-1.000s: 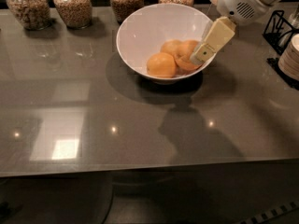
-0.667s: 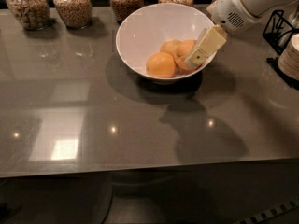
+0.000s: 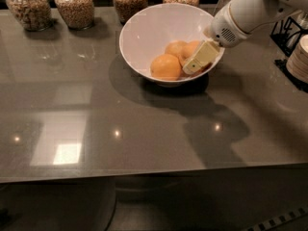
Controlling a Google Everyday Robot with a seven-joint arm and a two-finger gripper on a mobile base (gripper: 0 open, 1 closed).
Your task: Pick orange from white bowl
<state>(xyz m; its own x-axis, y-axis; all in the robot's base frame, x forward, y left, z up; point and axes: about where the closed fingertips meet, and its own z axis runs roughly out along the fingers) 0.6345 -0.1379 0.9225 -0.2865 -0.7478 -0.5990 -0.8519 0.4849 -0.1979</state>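
The white bowl (image 3: 144, 28) stands at the back middle of the grey table and holds three fruits. The orange (image 3: 193, 47), the deepest in colour, lies at the bowl's right side and is partly covered. A smooth round lighter fruit (image 3: 165, 67) lies in front of it, and a paler one (image 3: 174, 47) behind. My gripper (image 3: 197, 61) reaches down over the bowl's right rim from the white arm (image 3: 243, 13). Its cream tip lies against the orange's front right side.
Several glass jars of grains (image 3: 74, 5) line the table's back edge. A black wire rack (image 3: 288, 30) and a stack of pale dishes (image 3: 299, 57) stand at the right edge. The table's front edge runs across the lower part of the view.
My gripper has moved left and down, from above the bowl's right rim deeper into the bowl, onto the orange. The fruits and bowl have not moved.
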